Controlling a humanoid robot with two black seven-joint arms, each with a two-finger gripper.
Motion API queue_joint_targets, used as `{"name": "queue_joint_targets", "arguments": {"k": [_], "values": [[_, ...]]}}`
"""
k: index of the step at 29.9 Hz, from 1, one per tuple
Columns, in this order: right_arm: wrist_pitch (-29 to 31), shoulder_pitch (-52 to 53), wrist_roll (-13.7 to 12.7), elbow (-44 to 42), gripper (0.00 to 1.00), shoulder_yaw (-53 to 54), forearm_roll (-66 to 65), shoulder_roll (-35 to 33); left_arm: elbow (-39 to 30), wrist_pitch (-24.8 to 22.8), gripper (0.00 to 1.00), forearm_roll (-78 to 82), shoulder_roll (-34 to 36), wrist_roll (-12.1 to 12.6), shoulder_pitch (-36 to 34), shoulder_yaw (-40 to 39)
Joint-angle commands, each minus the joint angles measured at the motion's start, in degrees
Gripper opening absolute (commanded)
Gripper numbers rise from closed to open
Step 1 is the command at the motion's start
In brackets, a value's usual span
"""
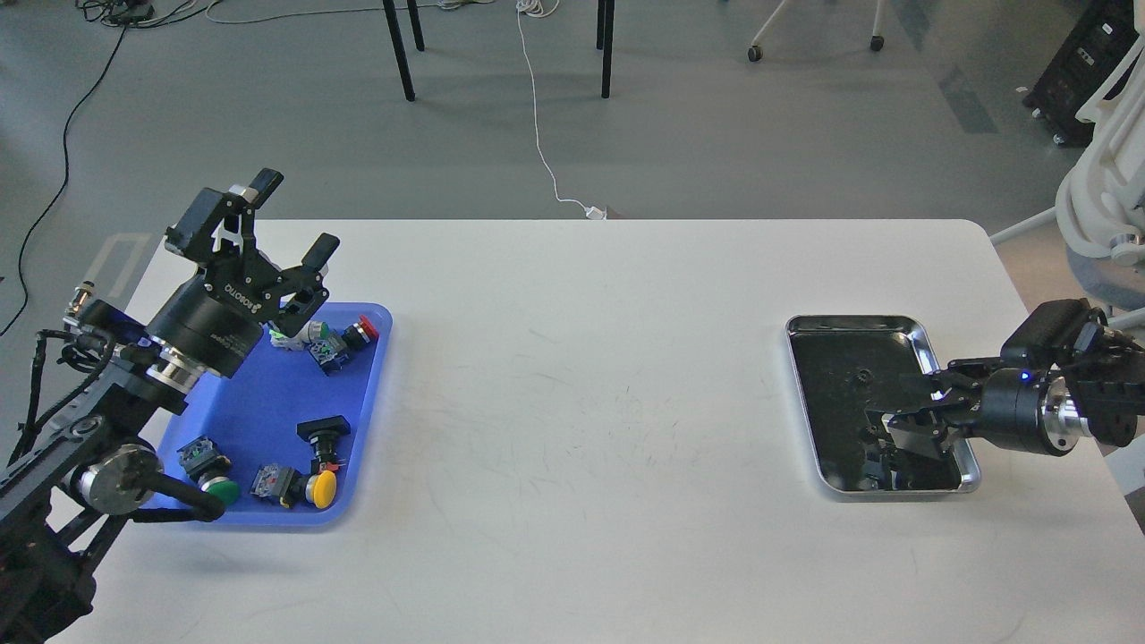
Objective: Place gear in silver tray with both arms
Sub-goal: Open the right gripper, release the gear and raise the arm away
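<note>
Silver tray sits at table's 3 o'clock; small dark gear on its floor. Right gripper low over tray, fingers parted, holding nothing visible. Left gripper at 9 o'clock, raised above blue tray of pushbuttons, fingers spread wide, empty.

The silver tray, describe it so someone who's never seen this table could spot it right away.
On the white table, look to the robot's right side, opposite the blue tray of colourful push buttons. The silver tray is a shiny metal rectangle with rounded corners and a raised rim. Its dark, mirror-like floor sets it apart, and the right gripper reaches over it.
</note>
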Motion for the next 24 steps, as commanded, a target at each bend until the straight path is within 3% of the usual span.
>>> {"name": "queue_joint_targets", "arguments": {"k": [1,9,16,21,24], "values": [[0.2,-0.4,0.0,0.9,0.96,10.2,2.7,-2.7,0.0,0.1,0.98,0.0,-0.1,0.0,0.0,0.2],[0.7,-11.4,0.0,0.9,0.96,33.3,33.7,-1.8,0.0,2.3,0.98,0.0,-1.8,0.0,0.0,0.1],[14.5,-23.9,0.0,0.9,0.98,52.6,65.7,2.8,0.0,9.5,0.98,0.2,-4.8,0.0,-0.1,-0.4],[26.0,-30.3,0.0,0.3,0.99,61.6,69.6,6.2,0.1,7.0,0.98,-0.2,-6.4,3.0,-0.3,-1.0],[27.7,-31.9,0.0,-0.3,0.99,63.2,72.6,7.6,0.2,2.5,0.98,0.0,-8.9,3.4,0.1,-4.7]]}}
